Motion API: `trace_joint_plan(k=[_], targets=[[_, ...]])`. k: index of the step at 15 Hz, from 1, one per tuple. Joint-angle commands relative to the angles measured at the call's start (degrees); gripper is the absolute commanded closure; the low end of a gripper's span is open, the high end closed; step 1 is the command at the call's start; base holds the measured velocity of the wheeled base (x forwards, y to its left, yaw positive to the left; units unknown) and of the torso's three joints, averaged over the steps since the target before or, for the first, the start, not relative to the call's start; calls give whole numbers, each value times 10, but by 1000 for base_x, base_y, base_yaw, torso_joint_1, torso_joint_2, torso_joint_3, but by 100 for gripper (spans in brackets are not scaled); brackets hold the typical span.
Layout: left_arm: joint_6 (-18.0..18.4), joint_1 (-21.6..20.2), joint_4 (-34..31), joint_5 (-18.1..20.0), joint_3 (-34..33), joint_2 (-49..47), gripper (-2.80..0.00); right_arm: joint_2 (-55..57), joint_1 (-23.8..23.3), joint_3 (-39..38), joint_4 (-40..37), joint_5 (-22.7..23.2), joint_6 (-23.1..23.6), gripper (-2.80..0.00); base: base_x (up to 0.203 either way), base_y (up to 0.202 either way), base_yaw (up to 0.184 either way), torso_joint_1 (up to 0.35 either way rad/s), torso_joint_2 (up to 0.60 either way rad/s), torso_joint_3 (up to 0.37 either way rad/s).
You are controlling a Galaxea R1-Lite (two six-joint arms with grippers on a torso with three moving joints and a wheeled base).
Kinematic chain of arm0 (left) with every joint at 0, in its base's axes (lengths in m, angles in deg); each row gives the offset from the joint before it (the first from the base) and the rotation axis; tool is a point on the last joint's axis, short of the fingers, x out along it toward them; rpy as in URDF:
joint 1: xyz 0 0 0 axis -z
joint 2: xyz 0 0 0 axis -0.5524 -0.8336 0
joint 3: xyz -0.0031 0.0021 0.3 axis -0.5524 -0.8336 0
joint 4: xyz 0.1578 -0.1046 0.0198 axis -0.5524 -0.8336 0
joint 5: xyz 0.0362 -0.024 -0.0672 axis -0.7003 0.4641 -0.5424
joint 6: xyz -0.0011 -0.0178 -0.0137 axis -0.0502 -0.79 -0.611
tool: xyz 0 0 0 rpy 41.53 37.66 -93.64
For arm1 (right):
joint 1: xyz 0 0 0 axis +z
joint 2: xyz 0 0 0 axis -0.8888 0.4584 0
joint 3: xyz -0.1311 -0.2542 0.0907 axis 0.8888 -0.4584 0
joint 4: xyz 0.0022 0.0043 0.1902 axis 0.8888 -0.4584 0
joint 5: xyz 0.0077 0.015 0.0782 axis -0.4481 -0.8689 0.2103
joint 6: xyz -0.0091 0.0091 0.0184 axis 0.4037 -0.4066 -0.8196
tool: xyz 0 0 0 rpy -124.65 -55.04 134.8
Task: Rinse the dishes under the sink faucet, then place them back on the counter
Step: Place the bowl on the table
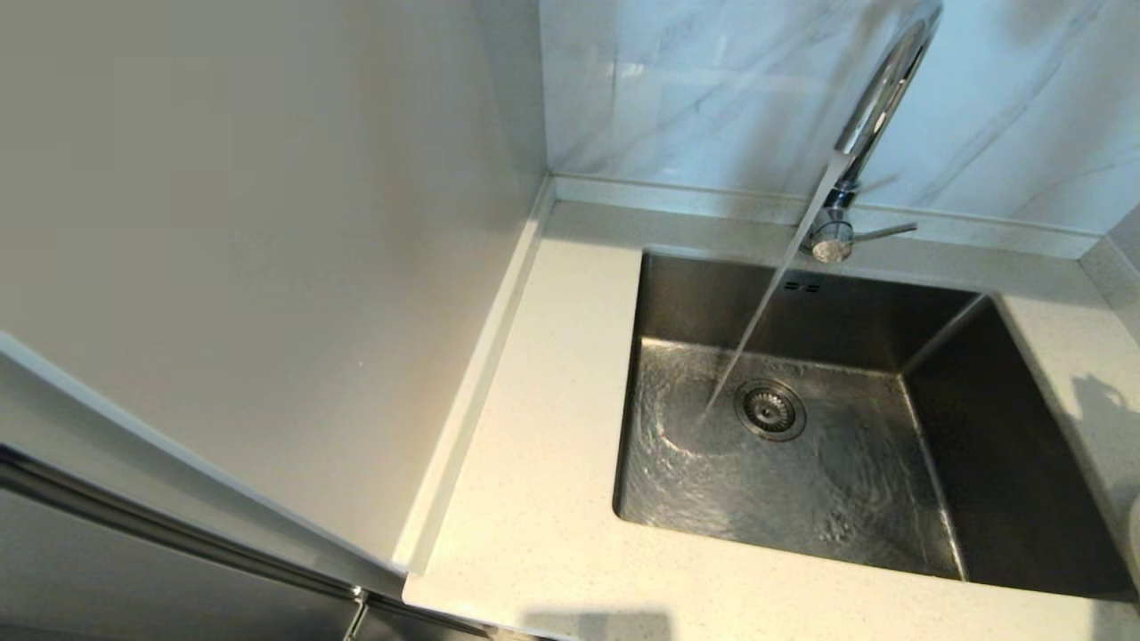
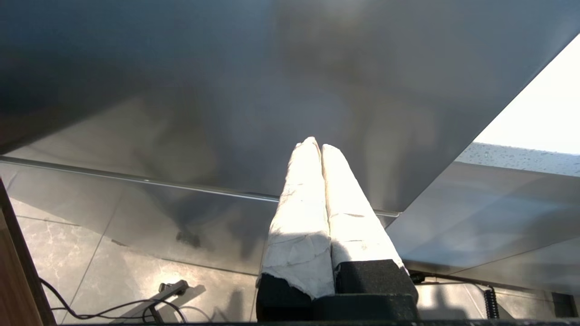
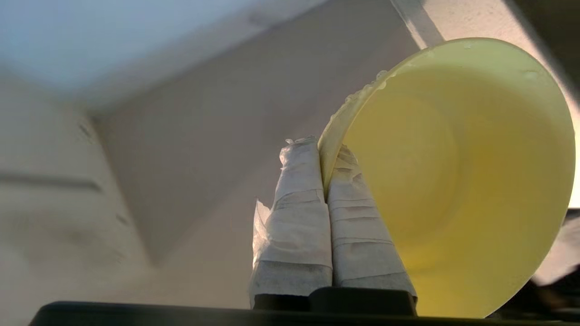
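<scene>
In the right wrist view my right gripper (image 3: pixel 322 149) is shut on the rim of the pale yellow bowl (image 3: pixel 457 176), one taped finger inside and one outside; droplets cling to the rim. Neither this gripper nor the bowl shows in the head view. The chrome faucet (image 1: pixel 868 125) stands behind the steel basin (image 1: pixel 802 436), and a stream of water runs from it onto the basin floor beside the drain (image 1: pixel 770 409). The speckled counter (image 1: pixel 534 445) lies left of the basin. My left gripper (image 2: pixel 317 146) is shut and empty, low beside a steel cabinet front. Chopsticks and plate are out of view.
A beige wall panel (image 1: pixel 267 223) rises along the counter's left edge and marble tiles (image 1: pixel 695 89) back it. A narrow counter strip (image 1: pixel 1082 356) runs right of the basin. Cables (image 2: pixel 113 310) lie on the floor below my left gripper.
</scene>
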Motion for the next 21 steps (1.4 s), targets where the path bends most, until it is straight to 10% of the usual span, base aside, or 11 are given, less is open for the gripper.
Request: trace_joint_plan(k=[1, 8, 12, 14, 16, 19, 21], targets=[[0, 0, 0, 0, 0, 0, 0, -78, -1, -35, -1, 5, 20, 0, 0, 0, 0, 0, 0, 0], [0, 0, 0, 0, 0, 0, 0, -169, 68, -104, -163, 121, 35, 0, 0, 0, 0, 0, 0, 0], [0, 0, 0, 0, 0, 0, 0, -94, 123, -27, -208, 121, 10, 0, 0, 0, 0, 0, 0, 0], [0, 0, 0, 0, 0, 0, 0, -61, 135, -97, -167, 25, 50, 0, 0, 0, 0, 0, 0, 0], [0, 0, 0, 0, 0, 0, 0, -31, 144, -156, -153, -211, 179, 0, 0, 0, 0, 0, 0, 0], [0, 0, 0, 0, 0, 0, 0, -28, 124, -209, -93, -566, 615, 0, 0, 0, 0, 0, 0, 0], [0, 0, 0, 0, 0, 0, 0, -34, 136, -231, 68, -687, 872, 0, 0, 0, 0, 0, 0, 0]])
